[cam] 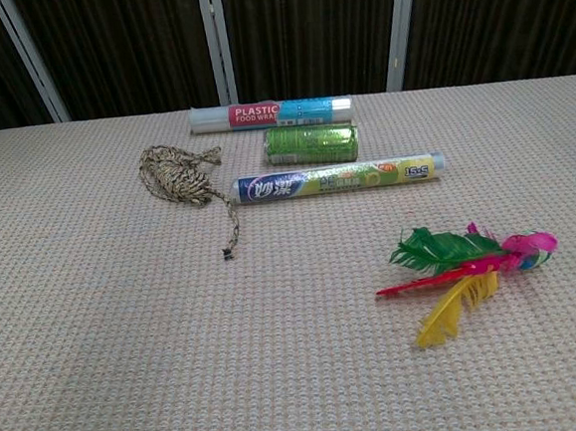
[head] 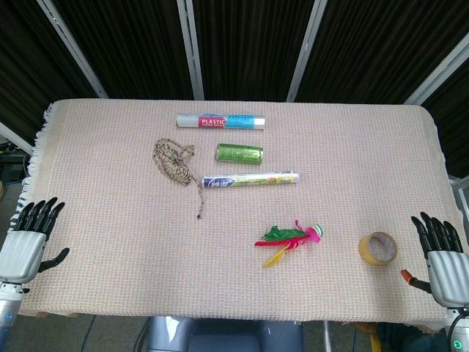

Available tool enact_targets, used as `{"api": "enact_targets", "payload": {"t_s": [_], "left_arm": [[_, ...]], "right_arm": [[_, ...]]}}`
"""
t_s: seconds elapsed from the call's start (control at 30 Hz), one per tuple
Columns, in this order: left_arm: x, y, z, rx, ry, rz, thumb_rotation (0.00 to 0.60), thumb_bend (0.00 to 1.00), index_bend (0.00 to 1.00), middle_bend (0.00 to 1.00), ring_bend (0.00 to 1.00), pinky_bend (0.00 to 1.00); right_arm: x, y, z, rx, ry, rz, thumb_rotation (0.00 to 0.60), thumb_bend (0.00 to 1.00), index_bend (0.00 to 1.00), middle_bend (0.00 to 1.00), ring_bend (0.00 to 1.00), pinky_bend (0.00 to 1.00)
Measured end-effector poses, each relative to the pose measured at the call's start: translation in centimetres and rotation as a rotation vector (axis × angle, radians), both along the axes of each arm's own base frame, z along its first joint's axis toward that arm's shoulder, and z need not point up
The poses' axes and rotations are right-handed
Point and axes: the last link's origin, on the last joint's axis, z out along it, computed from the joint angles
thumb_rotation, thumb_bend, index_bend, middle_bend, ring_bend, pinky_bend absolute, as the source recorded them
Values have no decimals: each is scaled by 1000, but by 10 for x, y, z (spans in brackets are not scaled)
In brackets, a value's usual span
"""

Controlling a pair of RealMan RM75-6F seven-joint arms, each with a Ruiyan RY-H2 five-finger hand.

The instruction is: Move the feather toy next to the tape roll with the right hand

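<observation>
Both hands, right hand (head: 445,257) and left hand (head: 28,240), are idling spread and empty at bench (head: 110,242) edge, feather toy (head: 290,237) lying untouched near tape roll (head: 378,248); reach-and-grasp step is pending.

The left hand (head: 31,238) has glossy black segmented fingers above a pale grey, boxy palm shell. The right hand (head: 442,257) matches, with an orange-tipped thumb.
</observation>
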Motion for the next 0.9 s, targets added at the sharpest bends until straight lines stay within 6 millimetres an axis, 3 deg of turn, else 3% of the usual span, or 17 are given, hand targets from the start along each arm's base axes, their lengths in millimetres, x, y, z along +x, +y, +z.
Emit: {"api": "enact_targets", "payload": {"t_s": [0.5,0.63,0.77,0.9], "left_arm": [[-2,-3,5,23,-6,7,600,236,0,0,0,0],[-4,-1,5,7,-14,19,600,237,0,0,0,0],[-3,1,6,6,-23,10,600,238,0,0,0,0],[-3,2,4,-7,-22,14,600,236,0,0,0,0]], "right_arm": [[4,-6,-9,31,1,19,600,0,6,0,0,0],[9,-12,-19,56,-2,53,600,3,141,0,0,0],[29,-26,-43,149,-9,158,600,42,297,0,0,0],[45,-41,-70,251,-13,228,600,72,352,0,0,0]]}}
